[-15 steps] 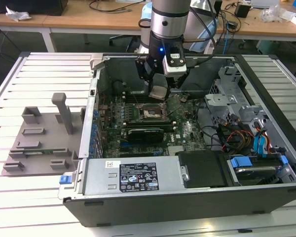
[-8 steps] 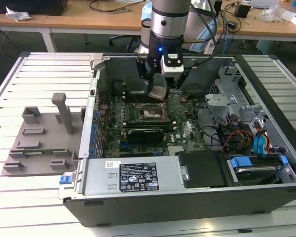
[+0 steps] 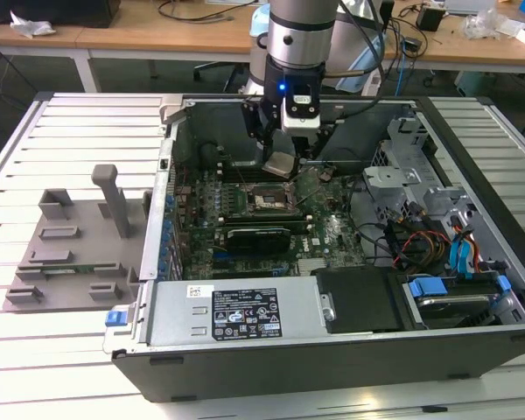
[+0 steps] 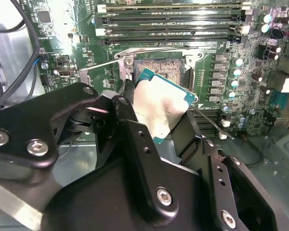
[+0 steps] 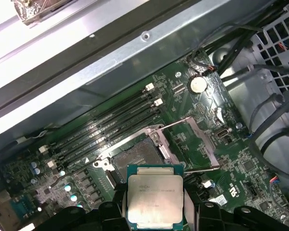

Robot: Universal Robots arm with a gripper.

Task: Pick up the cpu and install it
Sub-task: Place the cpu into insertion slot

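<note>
My gripper [image 3: 280, 164] hangs inside the open computer case [image 3: 157, 306], shut on the cpu [image 3: 280, 164], a flat square chip with a silver-grey top and teal-green rim. The cpu [image 4: 160, 108] sits tilted between the two black fingers [image 4: 135, 139] in the second wrist view. In the first wrist view the cpu [image 5: 155, 201] is held by its side edges. The open socket [image 3: 269, 199] with its raised metal frame lies on the green motherboard just below and in front of the held chip, seen as the socket [image 5: 138, 159] and the socket [image 4: 159, 68] in both wrist views.
Memory slots [image 5: 106, 130] run beside the socket. A black card [image 3: 256, 236] lies in front of the socket. Drive bays and coloured cables [image 3: 437, 245] crowd the exterior view's right side of the case. A grey fixture [image 3: 74, 245] stands on the slatted table at the exterior view's left.
</note>
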